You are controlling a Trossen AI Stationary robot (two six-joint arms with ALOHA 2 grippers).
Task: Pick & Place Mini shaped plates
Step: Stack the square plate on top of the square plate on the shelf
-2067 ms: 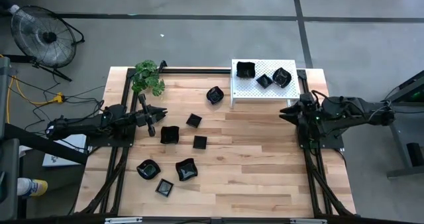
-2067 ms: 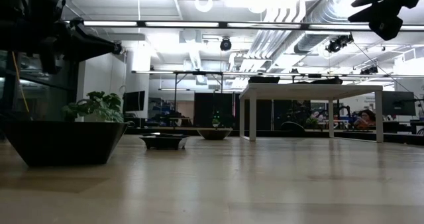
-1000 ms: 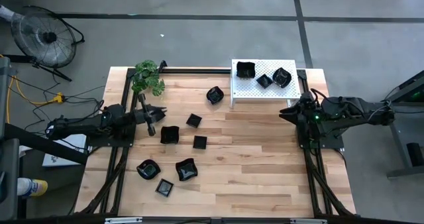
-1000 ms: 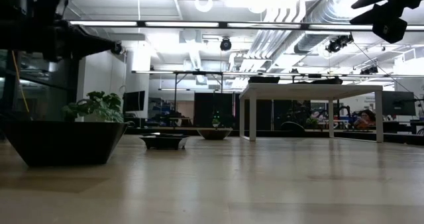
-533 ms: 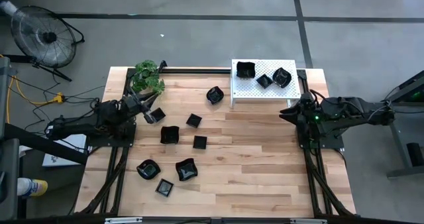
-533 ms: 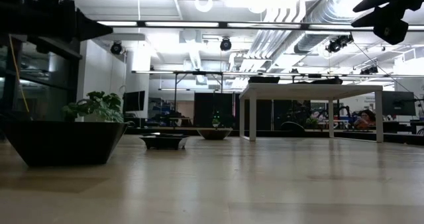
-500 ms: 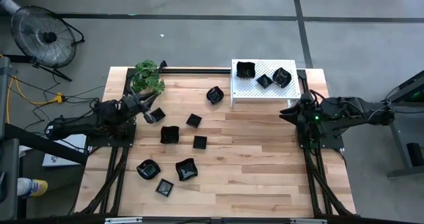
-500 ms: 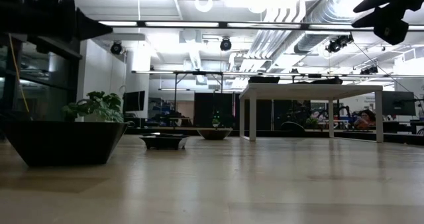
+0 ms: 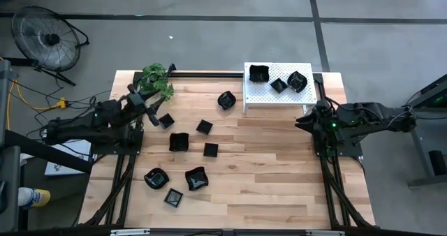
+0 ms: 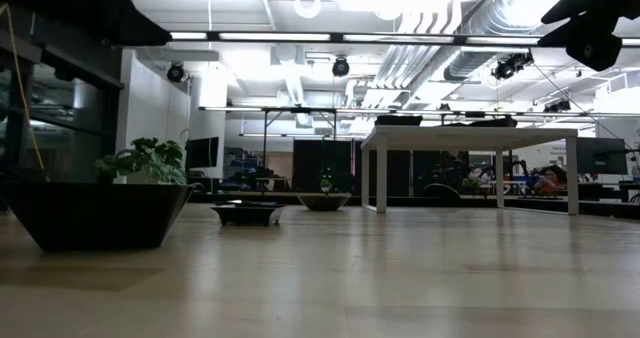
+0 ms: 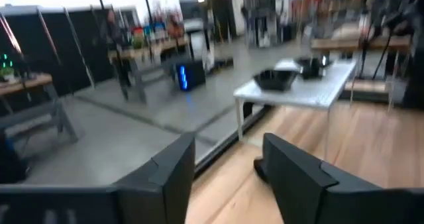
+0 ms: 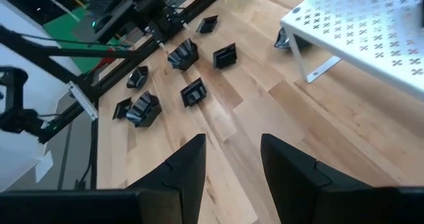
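Several mini shaped plates, small and glossy black, lie scattered on the wooden table (image 9: 279, 180); one square plate (image 9: 166, 120) sits just in front of my left gripper (image 9: 148, 106). That gripper is open and empty, its fingers (image 11: 173, 168) apart in the left wrist view. Three more plates (image 9: 279, 85) rest on the white perforated rack (image 9: 269, 96). At the table's right edge my right gripper (image 9: 302, 117) hovers open and holds nothing (image 12: 232, 158). The right wrist view shows the scattered plates (image 12: 193, 91) farther off. A large-looking plate (image 10: 100, 213) stands close in the low view.
A small green plant (image 9: 157, 79) stands at the back left corner, close to the left gripper. One plate (image 9: 226, 100) lies just left of the rack. Black frame rails (image 9: 126, 173) run along both table sides. A fan (image 9: 49, 37) stands on the floor.
The left gripper rose empty, turned and opened, then drew back toward the plant. The right arm has stayed still.
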